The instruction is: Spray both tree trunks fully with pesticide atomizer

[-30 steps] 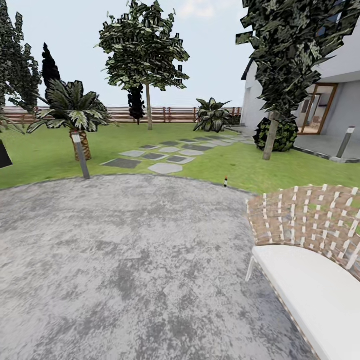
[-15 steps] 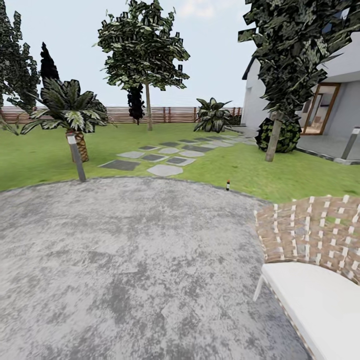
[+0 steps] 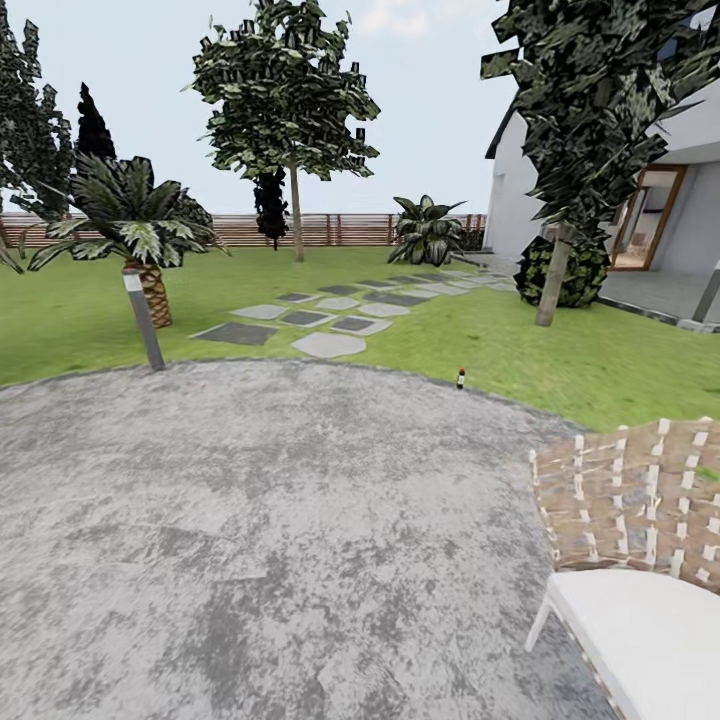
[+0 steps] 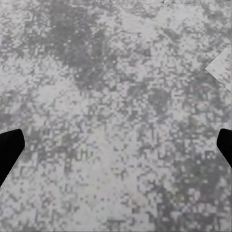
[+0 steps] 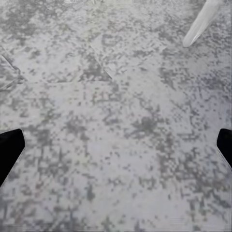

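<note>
Atomizer (image 3: 460, 378) stands upright on grass at patio (image 3: 250, 520) edge, well ahead, slightly right of centre, so right arm nearer. Both claws (image 4: 116, 145) (image 5: 116, 145) spread wide, empty, over patio.

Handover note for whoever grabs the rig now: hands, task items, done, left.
Left hand: open, empty, over the stone patio.
Right hand: open, empty, over the same patio, a chair leg ahead of it.
Pesticide atomizer: small dark item at the patio edge where the grass starts, likely it; too small to confirm.
Trees: near tree by the house, far tree by the fence.
Done: nothing picked up; spray on trunks can't be judged from here.
Left: drive over, grab the atomizer, spray both trunks.
</note>
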Controlling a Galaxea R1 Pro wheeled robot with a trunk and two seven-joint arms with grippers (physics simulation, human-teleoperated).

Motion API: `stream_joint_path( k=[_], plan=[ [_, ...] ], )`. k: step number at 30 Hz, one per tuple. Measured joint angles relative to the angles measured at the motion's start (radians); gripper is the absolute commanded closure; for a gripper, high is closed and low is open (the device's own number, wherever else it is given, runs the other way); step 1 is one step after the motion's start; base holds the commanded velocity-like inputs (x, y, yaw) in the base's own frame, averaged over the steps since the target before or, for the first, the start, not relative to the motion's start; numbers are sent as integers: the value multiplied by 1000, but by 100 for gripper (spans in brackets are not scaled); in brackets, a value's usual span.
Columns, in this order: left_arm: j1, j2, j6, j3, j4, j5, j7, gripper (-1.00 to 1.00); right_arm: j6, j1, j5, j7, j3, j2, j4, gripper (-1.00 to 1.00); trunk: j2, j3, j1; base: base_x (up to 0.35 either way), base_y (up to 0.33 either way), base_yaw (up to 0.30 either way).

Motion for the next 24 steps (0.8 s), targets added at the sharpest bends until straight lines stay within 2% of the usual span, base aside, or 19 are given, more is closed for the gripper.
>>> stream_joint_path(
  k=[24],
  plan=[
    [0, 0, 0, 0, 0, 0, -1, -100, 1, 0, 1, 0, 0, 0, 0, -100, 0, 0, 0, 340, 0, 0]
  ],
)
